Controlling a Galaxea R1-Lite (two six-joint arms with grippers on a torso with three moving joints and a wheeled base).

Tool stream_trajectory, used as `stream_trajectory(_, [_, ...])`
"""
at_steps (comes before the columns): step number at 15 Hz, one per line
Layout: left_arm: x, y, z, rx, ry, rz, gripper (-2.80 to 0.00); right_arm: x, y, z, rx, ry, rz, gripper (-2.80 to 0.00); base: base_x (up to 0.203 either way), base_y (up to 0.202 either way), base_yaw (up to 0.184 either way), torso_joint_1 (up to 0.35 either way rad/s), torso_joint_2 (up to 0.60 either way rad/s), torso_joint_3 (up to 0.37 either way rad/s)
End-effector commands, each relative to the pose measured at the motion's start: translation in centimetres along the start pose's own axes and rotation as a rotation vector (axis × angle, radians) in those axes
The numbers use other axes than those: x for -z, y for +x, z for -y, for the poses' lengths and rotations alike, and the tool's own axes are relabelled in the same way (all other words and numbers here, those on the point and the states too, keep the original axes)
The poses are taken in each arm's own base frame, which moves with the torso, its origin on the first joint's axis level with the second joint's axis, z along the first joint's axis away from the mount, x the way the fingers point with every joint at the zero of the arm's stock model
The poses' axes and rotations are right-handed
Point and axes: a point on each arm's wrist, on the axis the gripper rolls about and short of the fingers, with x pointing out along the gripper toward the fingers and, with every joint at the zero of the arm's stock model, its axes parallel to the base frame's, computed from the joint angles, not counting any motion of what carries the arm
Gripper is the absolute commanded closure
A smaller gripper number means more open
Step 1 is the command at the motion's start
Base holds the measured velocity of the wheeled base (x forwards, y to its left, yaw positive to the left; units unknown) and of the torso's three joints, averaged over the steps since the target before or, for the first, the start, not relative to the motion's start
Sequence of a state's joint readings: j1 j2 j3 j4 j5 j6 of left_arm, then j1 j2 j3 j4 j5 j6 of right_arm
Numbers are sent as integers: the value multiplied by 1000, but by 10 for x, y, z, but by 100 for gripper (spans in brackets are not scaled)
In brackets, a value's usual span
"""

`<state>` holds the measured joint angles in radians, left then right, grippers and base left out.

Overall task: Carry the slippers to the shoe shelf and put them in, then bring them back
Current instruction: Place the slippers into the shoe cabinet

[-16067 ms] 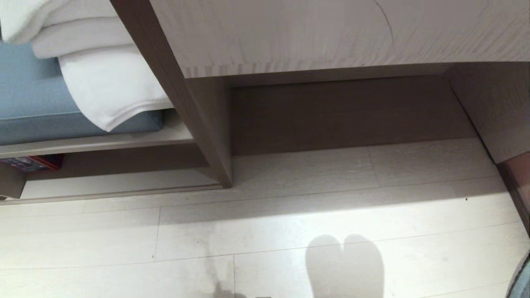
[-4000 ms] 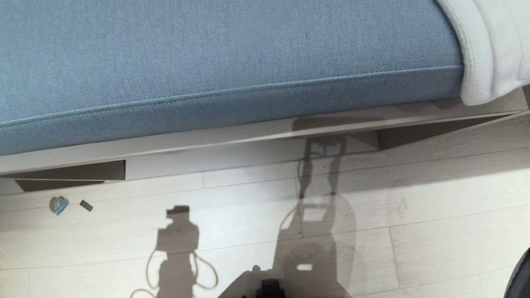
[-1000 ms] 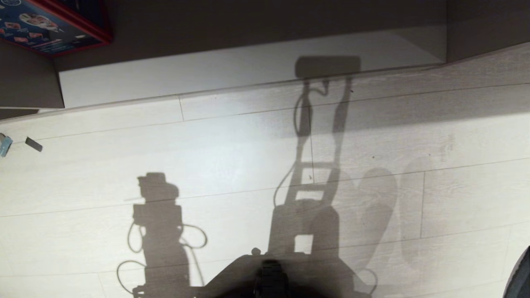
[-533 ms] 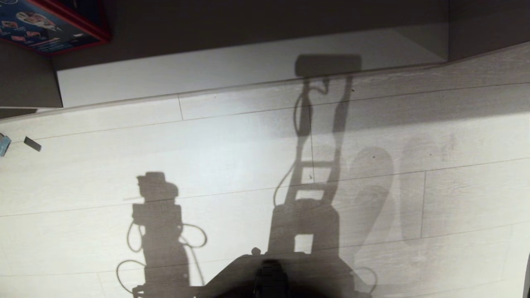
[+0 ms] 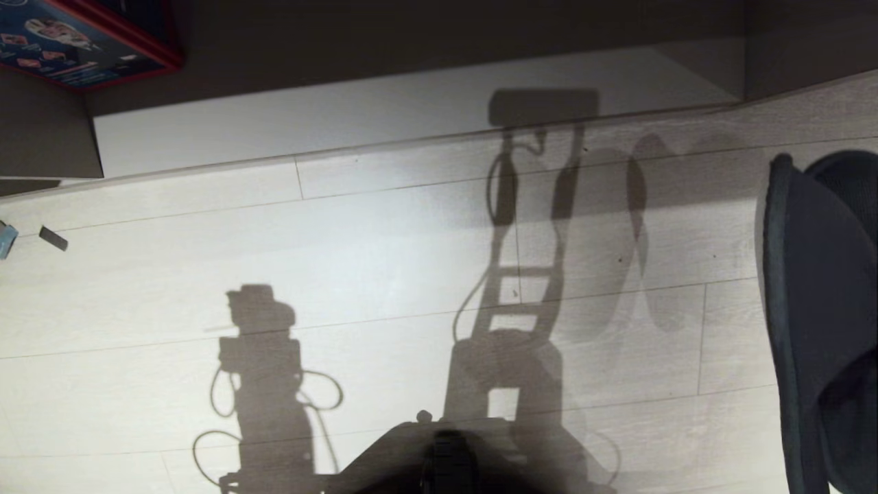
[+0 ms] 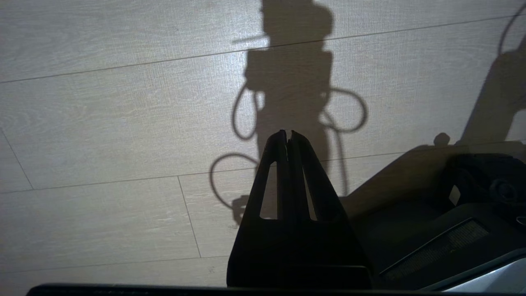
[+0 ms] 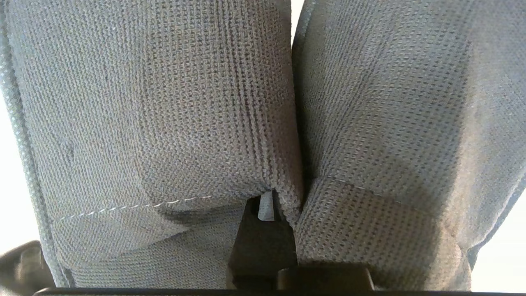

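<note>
A pair of dark grey slippers [image 5: 820,309] hangs at the right edge of the head view, above the pale plank floor [image 5: 384,274] and short of the shoe shelf [image 5: 411,113], whose light base board runs across the top of that view beneath a dark recess. Seen from the right wrist, the two slippers [image 7: 263,123] sit side by side with their knitted bands touching, and the right gripper [image 7: 266,205] is pinched tight on the fabric where the two bands meet, holding both together. The left gripper [image 6: 288,137] points down at the floor beside the robot's base [image 6: 444,222], its fingers pressed together on nothing. A red-edged blue box [image 5: 82,41] occupies the shelf unit's upper left corner in the head view, and two small scraps [image 5: 53,238] lie on the floor at the far left. Long shadows of the robot's arms and cables, along with the rounded outlines of the slippers, fall across the planks towards the shelf.
</note>
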<state>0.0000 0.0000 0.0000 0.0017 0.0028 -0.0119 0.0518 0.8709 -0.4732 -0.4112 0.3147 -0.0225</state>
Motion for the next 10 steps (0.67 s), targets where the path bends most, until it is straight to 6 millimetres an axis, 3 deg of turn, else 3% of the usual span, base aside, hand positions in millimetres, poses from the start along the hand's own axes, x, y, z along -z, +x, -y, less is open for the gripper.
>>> stream_trajectory(1, [0, 0, 0, 0, 0, 0, 0, -5, 34, 3, -69, 6, -32, 0, 0, 0, 0, 0, 0, 0])
stream_trajectory(4, [0, 0, 0, 0, 0, 0, 0, -20, 39, -6, -140, -11, 19, 0, 0, 0, 0, 0, 0, 0])
stream_trajectory(10, [0, 0, 0, 0, 0, 0, 0, -34, 63, -2, -41, -83, 25, 0, 0, 0, 0, 0, 0, 0])
